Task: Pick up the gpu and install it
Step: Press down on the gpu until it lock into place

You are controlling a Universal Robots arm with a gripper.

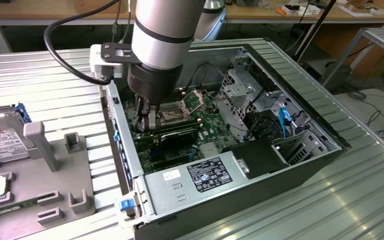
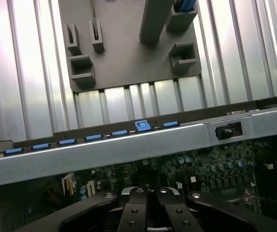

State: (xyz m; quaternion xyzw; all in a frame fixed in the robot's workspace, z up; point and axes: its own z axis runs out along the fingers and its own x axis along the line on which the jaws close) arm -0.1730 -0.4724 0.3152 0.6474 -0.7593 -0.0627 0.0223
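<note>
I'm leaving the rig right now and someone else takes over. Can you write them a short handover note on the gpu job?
Gripper: shut, lowered inside the open computer case, over the motherboard.
Gpu: dark card lying among the motherboard's expansion slots, right below the gripper; whether it is gripped cannot be told.
Done: gpu is off the grey holder tray and inside the case.
Left: confirm it is fully seated in its slot.

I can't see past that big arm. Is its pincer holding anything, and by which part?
The pincer is shut, down inside the computer case just above the gpu. Whether it grips the card, or where, cannot be told.
</note>
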